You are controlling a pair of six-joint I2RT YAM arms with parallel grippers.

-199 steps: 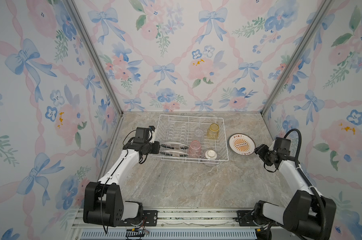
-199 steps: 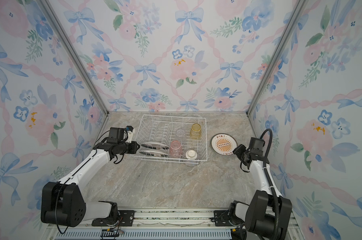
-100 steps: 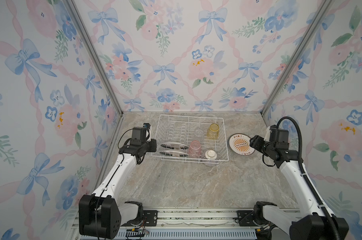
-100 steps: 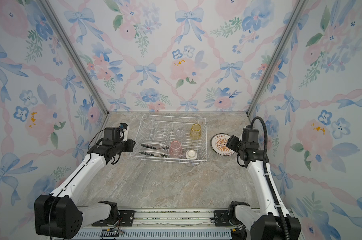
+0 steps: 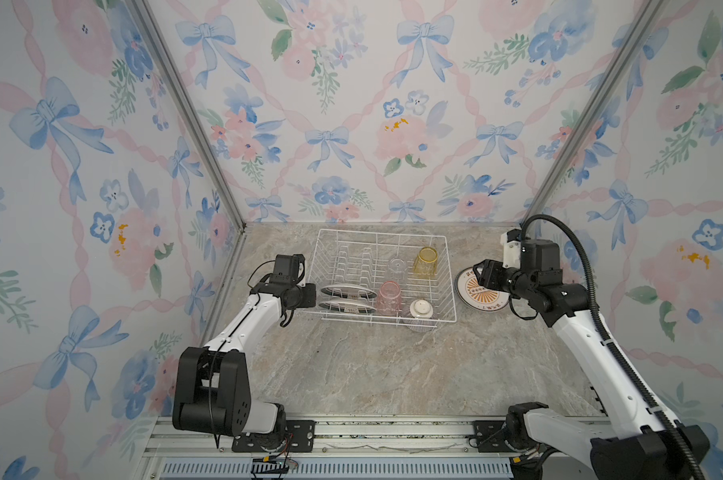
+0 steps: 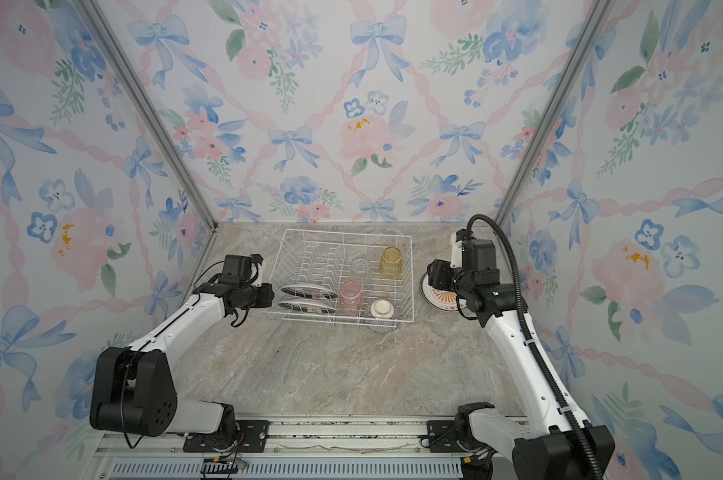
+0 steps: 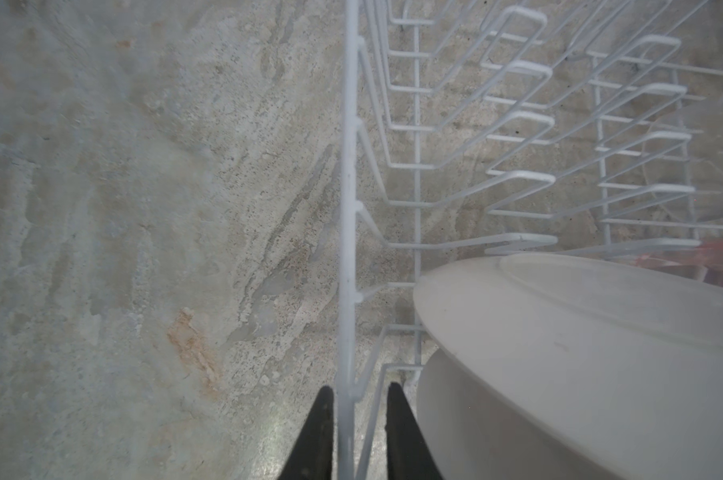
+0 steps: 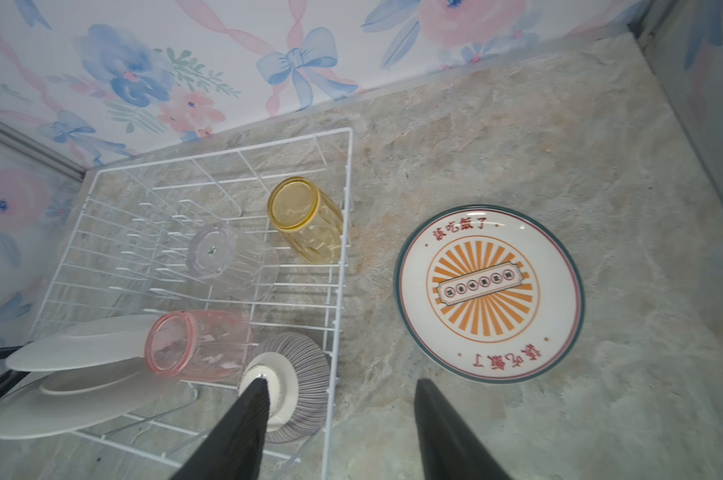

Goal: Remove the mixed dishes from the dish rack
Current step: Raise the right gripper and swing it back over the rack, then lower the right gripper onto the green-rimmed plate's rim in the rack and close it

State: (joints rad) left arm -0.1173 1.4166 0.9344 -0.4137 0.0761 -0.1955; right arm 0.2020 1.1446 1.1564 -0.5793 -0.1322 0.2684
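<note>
The white wire dish rack [image 5: 376,232] [image 6: 343,232] sits at the back middle. Two plates [image 5: 348,291] [image 8: 81,340] stand on edge at its front left. A pink tumbler [image 5: 389,297], a clear tumbler [image 5: 398,266], a yellow tumbler [image 5: 425,262] and a striped bowl [image 5: 421,311] stand upside down in it. My left gripper [image 5: 312,295] [image 7: 360,386] is slightly open around the rack's left rim wire [image 7: 346,208], beside a plate [image 7: 580,332]. My right gripper [image 5: 482,272] [image 8: 342,380] hangs open and empty above the gap between the rack's right wall [image 8: 337,299] and a patterned plate [image 8: 488,291].
The patterned plate [image 5: 482,297] [image 6: 445,299] lies flat on the marble table right of the rack, close to the right wall. Floral walls close in the left, back and right sides. Bare marble [image 5: 372,365] stretches in front of the rack.
My right gripper rose from beside the patterned plate and swung left and back over it, its jaws narrowing a little. My left gripper eased off the rack's left rim, then came back around it.
</note>
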